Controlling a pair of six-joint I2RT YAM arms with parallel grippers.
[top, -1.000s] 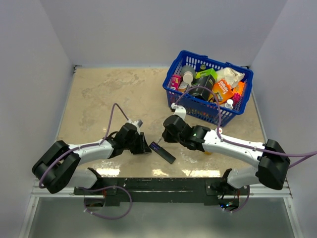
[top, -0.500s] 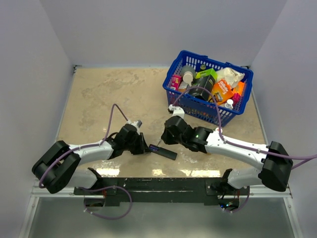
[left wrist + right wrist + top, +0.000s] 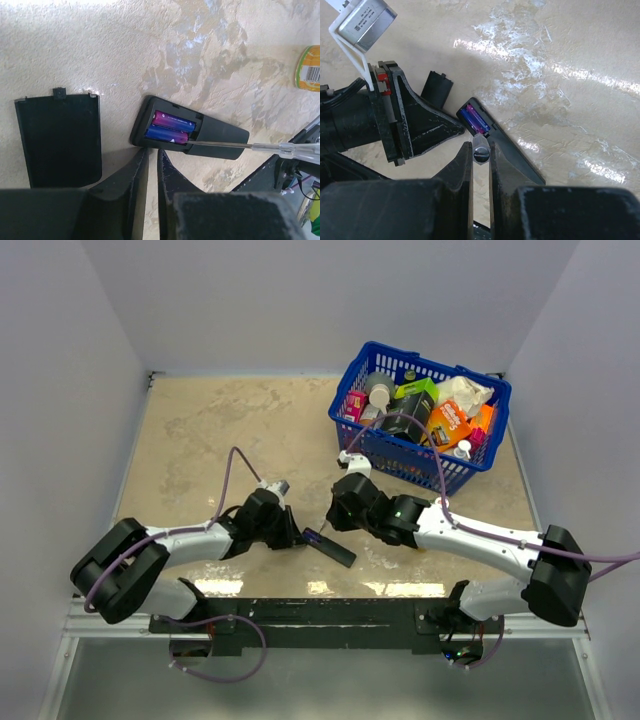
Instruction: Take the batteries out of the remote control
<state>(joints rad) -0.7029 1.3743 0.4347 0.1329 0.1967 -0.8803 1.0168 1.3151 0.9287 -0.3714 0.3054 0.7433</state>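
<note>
So, both slim, shiny purple-and-blue batteries (image 3: 169, 127) sit side by side in the open bay of the flat matte-black plastic remote control (image 3: 220, 136). It lies on the mottled beige stone-look tabletop (image 3: 150, 50) between the two arms. Its long axis runs diagonally, bay end toward the left arm and the other end toward the right arm. The left gripper (image 3: 148, 159) has its black fingers nearly together with nothing between them, tips right at the bay end of the remote control, which looks like bracing to me. The right gripper (image 3: 480, 146) is clamped on the butt of a thin grey clear-handled stick (image 3: 225, 145). That stick slants down to the remote from above with its tip at the end of the nearer, bluer battery. Can't tell from these angles if the tip is wedged under it or just touching. I'd guess the right arm does the prying, levering the battery up and out. The flat black rectangular cover piece (image 3: 57, 142) lies apart, beside the left fingers.
</note>
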